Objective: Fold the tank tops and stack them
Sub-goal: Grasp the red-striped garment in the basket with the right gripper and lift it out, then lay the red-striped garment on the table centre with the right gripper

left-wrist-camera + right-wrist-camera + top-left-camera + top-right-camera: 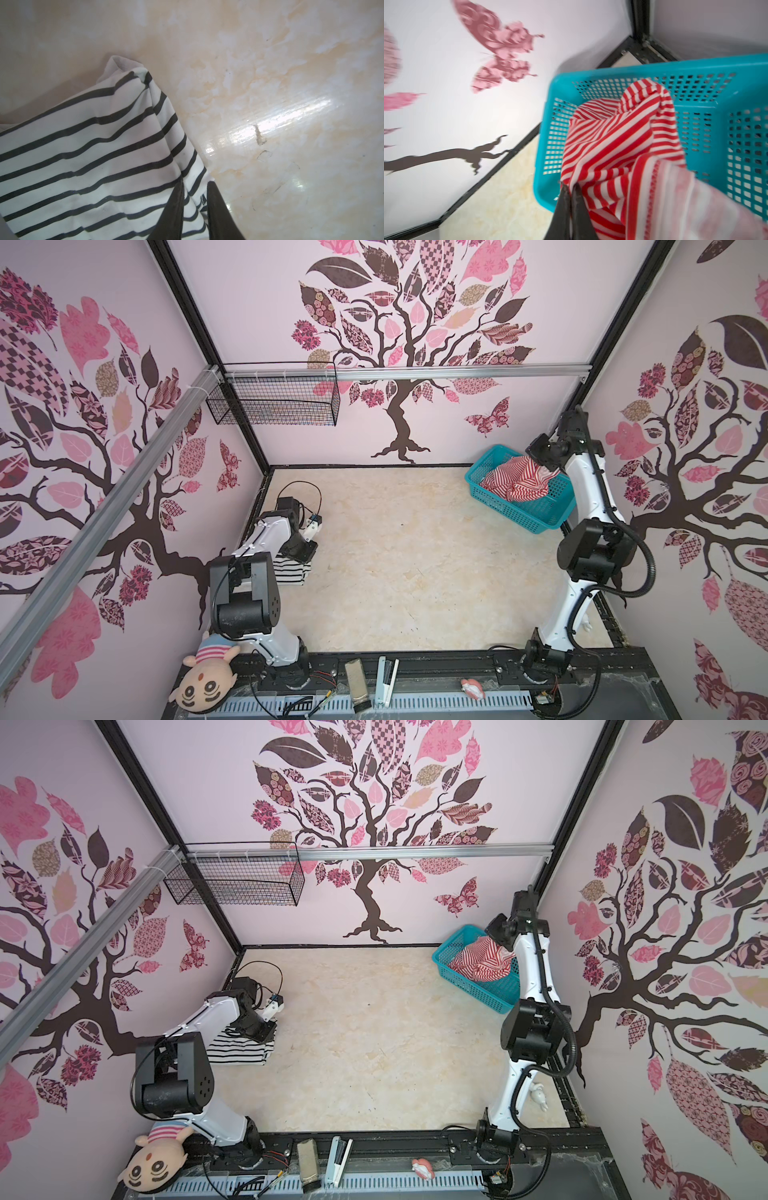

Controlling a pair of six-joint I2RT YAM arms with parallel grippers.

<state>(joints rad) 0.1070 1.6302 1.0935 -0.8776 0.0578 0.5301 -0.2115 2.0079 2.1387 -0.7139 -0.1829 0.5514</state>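
The black-and-white tank top [291,572] [237,1052] lies folded on the left of the marble table, partly under my left arm. In the left wrist view my left gripper [196,184] is open over an edge of the black-and-white tank top [93,155], with striped fabric between the fingers. At the back right, the red-and-white tank top [519,479] [484,961] is bunched in the teal basket [523,518]. My right gripper [570,185] is shut on a fold of the red-and-white tank top [612,141], above the teal basket's [716,87] back part.
A plush doll [208,676] with a striped cap lies at the front left by the left arm's base. A black wire basket [274,402] hangs on the back wall. A stapler [386,680], a beige block [356,684] and a small pink toy [473,689] sit on the front rail.
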